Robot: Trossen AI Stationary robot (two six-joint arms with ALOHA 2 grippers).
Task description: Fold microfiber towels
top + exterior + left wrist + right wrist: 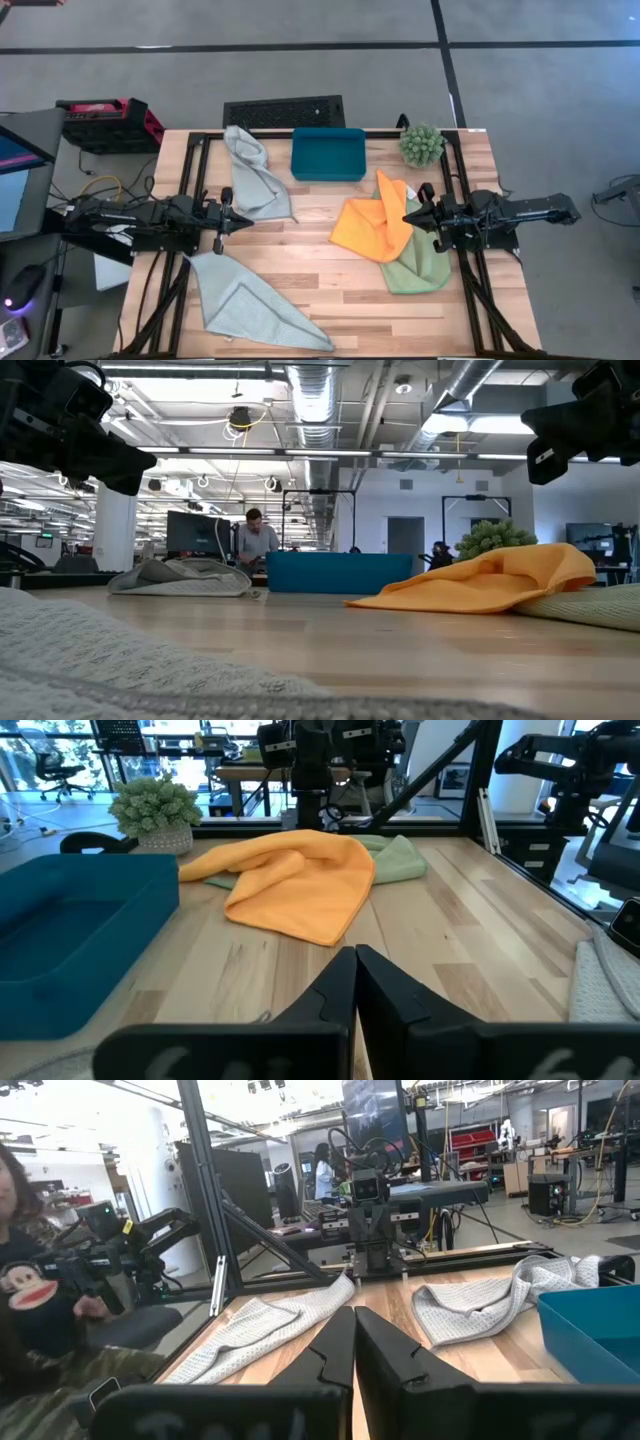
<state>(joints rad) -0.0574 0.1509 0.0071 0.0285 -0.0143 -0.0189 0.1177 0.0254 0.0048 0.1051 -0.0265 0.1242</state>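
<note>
- The left tool [232, 218] hangs above the worktop [330, 300] near its left edge, fingers pressed together and holding nothing; the right tool [418, 216] hangs near the right edge, fingers likewise closed and empty.
- One pale grey-blue towel [252, 172] lies crumpled at the far left, beside the teal tray [328, 153]; a second grey-blue towel [245, 300] sprawls toward the near left corner.
- The orange towel [375, 225] lies bunched right of centre, overlapping the light green towel [420, 265], which spreads toward the right edge.
- None of the four cloths looks folded, so the task appears to be at its start, with both arms waiting.
- The next move probably calls for opening a tool, lowering it to a towel's corner and spreading the cloth flat before folding.
- Most of the green towel's far part is hidden under the orange one.
- The near grey-blue towel's edge runs to the worktop's near edge; whether it overhangs is unclear.
- A spiky green plant [421, 145] stands in the far right corner.
</note>
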